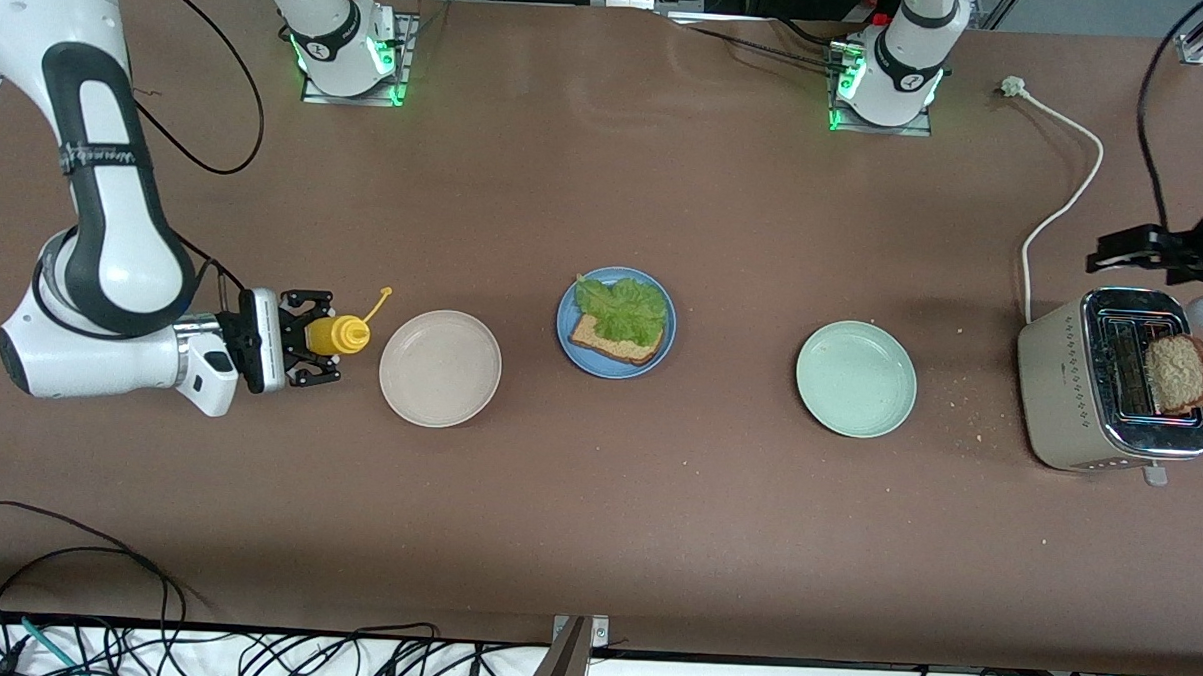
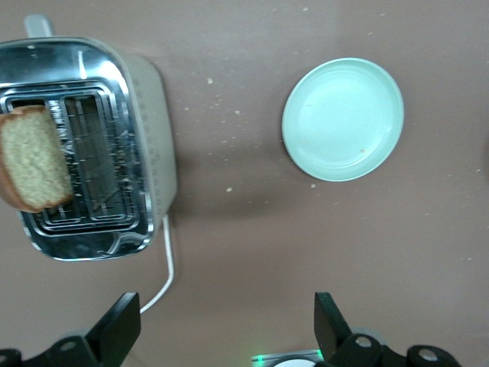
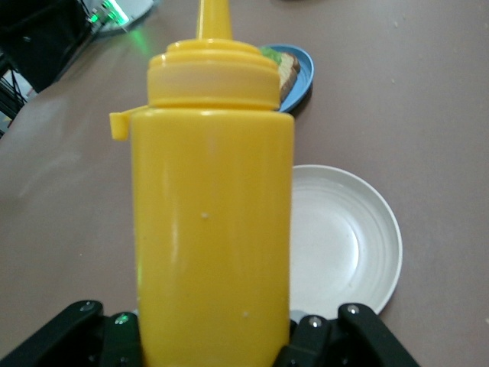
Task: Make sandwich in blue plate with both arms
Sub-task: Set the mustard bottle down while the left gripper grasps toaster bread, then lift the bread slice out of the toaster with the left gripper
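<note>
The blue plate (image 1: 566, 329) lies mid-table with one slice of brown bread (image 1: 616, 347) on it and a ruffled lettuce leaf (image 1: 623, 307) on the slice. My right gripper (image 1: 313, 336) is shut on a yellow squeeze bottle (image 1: 339, 334) beside the beige plate, nozzle toward that plate. In the right wrist view the bottle (image 3: 212, 222) fills the space between the jaws of the right gripper (image 3: 214, 336). A second bread slice (image 1: 1179, 373) stands up out of the toaster (image 1: 1060, 394). My left gripper (image 1: 1115, 251) hangs open and empty over the table beside the toaster; its fingers (image 2: 114, 329) stand wide apart.
A beige plate (image 1: 440, 367) lies toward the right arm's end and a pale green plate (image 1: 856, 379) toward the left arm's end, both bare. The toaster's white cord (image 1: 1061, 209) runs toward the left arm's base. Crumbs lie around the green plate and toaster.
</note>
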You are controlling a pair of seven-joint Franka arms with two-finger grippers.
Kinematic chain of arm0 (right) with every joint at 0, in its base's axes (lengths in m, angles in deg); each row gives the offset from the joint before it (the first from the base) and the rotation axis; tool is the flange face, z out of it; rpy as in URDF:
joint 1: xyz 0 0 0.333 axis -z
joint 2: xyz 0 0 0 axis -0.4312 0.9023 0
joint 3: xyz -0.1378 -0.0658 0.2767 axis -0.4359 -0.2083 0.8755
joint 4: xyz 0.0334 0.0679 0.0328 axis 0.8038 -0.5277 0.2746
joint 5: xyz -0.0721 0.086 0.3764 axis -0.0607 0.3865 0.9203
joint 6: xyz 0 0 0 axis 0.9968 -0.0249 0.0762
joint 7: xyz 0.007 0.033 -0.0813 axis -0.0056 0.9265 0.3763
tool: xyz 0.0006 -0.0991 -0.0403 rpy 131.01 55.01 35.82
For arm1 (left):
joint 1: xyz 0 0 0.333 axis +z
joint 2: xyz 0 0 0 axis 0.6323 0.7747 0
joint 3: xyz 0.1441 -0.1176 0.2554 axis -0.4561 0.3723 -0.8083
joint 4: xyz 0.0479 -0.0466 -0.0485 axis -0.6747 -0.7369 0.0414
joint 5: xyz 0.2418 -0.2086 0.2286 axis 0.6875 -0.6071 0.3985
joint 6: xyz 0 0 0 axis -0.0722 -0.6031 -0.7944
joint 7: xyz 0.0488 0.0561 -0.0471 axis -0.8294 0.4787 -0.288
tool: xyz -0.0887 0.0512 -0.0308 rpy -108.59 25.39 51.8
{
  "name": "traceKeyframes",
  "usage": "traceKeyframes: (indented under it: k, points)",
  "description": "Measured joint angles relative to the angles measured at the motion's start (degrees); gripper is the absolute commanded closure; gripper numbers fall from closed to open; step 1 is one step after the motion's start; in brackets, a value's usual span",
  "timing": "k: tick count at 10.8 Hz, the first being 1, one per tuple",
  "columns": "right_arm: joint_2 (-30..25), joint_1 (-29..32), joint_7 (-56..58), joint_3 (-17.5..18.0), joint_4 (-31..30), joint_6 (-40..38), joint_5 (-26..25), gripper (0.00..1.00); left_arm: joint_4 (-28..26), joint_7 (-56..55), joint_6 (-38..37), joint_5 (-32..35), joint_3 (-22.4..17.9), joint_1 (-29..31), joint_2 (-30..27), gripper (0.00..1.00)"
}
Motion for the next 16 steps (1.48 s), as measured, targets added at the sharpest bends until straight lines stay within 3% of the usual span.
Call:
traceKeyframes:
  k: [4, 10, 11, 13, 16]
  points:
    - [6.5, 4.7, 18.8, -0.6, 0.2, -4.1, 9.8, 1.00, 5.0, 13.1, 0.5, 1.6, -0.3, 8.8, 5.5, 0.00]
    - [17.3, 9.5, 36.9, -0.6, 5.1, -12.6, 16.7, 1.00, 5.4, 19.1, 12.8, 3.0, -0.2, 15.6, 15.4, 0.00]
    - [18.5, 10.0, 38.8, -0.6, 5.4, -12.9, 17.1, 1.00, 5.4, 19.1, 15.6, 2.2, -0.1, 16.1, 17.6, 0.16]
    - [21.2, 11.0, 41.0, -0.6, 6.2, -13.2, 17.3, 1.00, 5.5, 19.1, 18.8, 1.4, -0.1, 16.8, 20.9, 1.00]
    - [25.0, 11.6, 42.5, -0.6, 6.8, -13.4, 17.3, 1.00, 6.1, 19.0, 18.8, 1.3, 0.3, 16.9, 21.3, 1.00]
